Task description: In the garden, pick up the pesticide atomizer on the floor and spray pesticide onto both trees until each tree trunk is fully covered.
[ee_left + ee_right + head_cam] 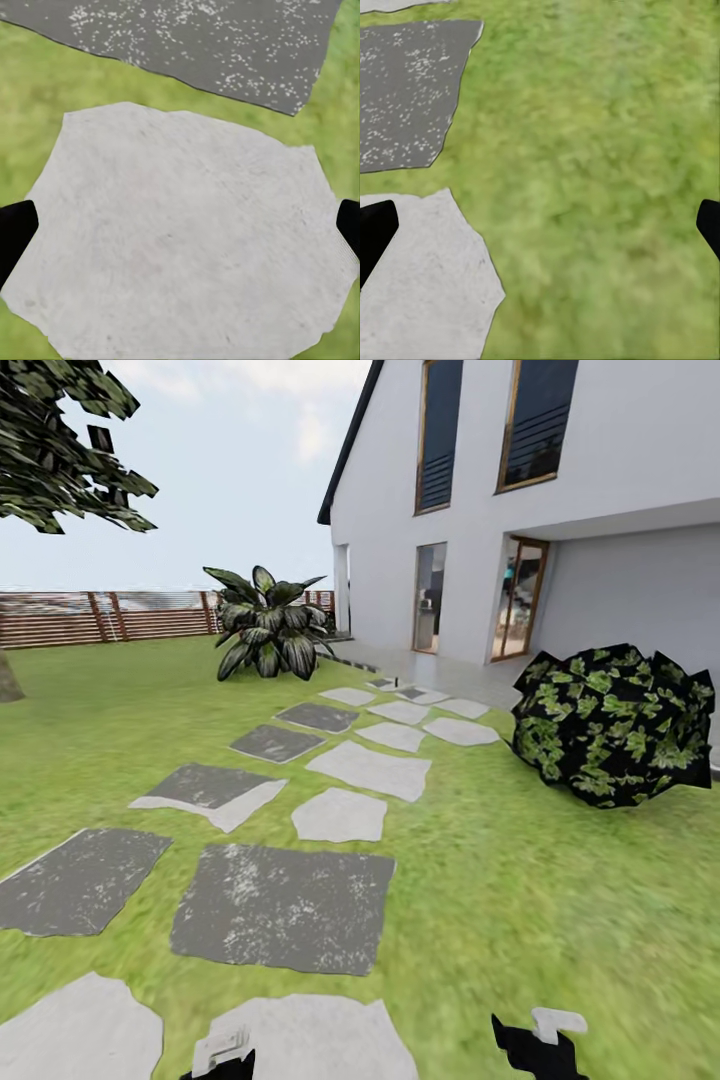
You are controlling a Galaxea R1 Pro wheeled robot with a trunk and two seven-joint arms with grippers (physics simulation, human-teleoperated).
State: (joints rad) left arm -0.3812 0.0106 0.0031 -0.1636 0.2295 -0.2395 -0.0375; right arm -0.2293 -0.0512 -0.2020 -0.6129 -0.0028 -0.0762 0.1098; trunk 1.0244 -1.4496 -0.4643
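The robot faced a lawn (560, 880) crossed by a path of pale and dark stepping stones (285, 905) leading to a white house (560, 510), with a broad-leaved plant (265, 625) and a slatted wooden fence (100, 615) to the left and a round dark bush (615, 725) to the right. A tree's trunk base (8, 680) and some dark leaves showed at the far left edge; the spray bottle could not be seen. The left gripper (180, 232) hung wide open and empty over a pale stone (187, 232), and the right gripper (540, 232) hung wide open and empty over grass beside another pale stone (420, 285).
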